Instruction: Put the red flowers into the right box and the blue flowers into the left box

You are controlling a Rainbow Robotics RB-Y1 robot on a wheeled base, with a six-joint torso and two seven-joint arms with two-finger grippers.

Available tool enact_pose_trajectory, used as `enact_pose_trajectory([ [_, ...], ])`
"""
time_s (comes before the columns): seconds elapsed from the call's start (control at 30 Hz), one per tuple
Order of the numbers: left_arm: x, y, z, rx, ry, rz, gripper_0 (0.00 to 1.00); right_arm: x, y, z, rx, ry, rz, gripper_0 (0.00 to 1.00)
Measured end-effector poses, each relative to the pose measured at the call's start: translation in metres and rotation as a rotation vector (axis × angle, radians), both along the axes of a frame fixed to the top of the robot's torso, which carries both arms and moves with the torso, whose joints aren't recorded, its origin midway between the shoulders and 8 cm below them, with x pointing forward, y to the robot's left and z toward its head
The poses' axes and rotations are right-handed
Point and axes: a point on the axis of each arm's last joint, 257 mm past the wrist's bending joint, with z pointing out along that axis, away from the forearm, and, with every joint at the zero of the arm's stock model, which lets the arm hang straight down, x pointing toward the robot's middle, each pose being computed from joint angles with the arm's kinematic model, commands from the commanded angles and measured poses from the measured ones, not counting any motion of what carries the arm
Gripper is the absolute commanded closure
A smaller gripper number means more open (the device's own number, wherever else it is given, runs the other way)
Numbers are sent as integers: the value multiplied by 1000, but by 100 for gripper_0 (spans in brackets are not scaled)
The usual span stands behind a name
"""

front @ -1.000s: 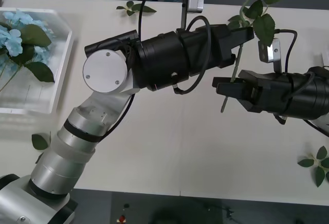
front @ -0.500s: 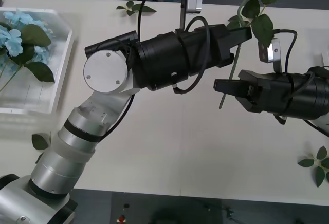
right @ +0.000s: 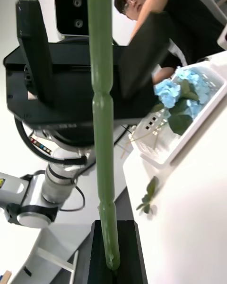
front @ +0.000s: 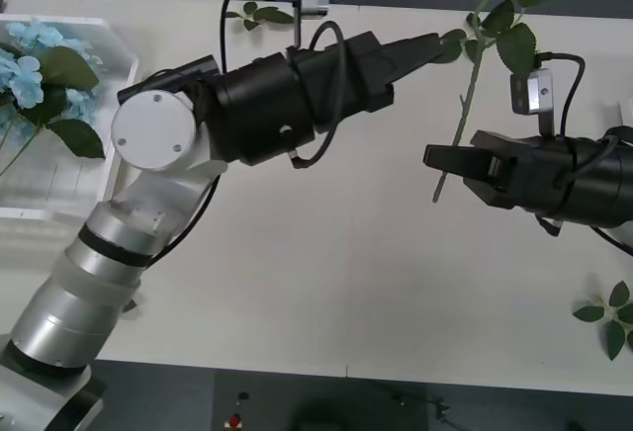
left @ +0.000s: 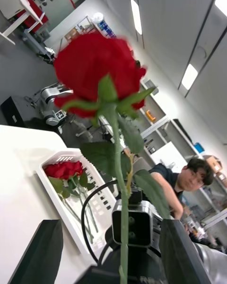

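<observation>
- Aloft over the table, the red rose (front: 469, 85) hangs aslant, its lower stem clamped in my right gripper (front: 442, 159).
- My left gripper (front: 435, 45) stands released, fingers (left: 43, 253) spread and drawn back from the upper stem.
- I judge it light and top-heavy, with a thin, springy stem; grip the bare stem, never the soft bloom.
- No writing or brand is legible to me.
</observation>
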Motion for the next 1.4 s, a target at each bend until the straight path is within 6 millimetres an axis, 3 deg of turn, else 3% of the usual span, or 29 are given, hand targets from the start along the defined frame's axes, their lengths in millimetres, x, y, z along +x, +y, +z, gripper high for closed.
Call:
enact_pose_trajectory([
  [0.1,5,28,0,-4,18,15,39,10,-23,-2,-53,-8,-40,100],
  [0.23,14,71,-9,67,13,33,39,37,-79,-1,-167,-28,-155,100],
  [0.4,34,141,-27,182,45,42,39,74,-184,2,-341,-26,-366,100],
  [0.53,56,189,-55,236,152,44,39,93,-270,-5,-509,-18,-539,100],
  [0.67,77,218,-95,341,268,46,39,104,-345,-8,-681,-34,-694,100],
  [0.77,92,229,-113,436,297,76,39,101,-387,-12,-841,-58,-743,100],
  [0.9,106,237,-125,574,274,137,39,90,-435,-17,-1061,-90,-759,100],
  [1.0,107,229,-128,632,326,169,38,79,-470,-28,-1195,-38,-785,100],
  [1.2,82,166,-97,580,274,84,38,70,-522,-40,-1252,151,-986,100],
  [1.4,60,120,-65,506,144,48,38,59,-539,-66,-1315,219,-1007,100],
])
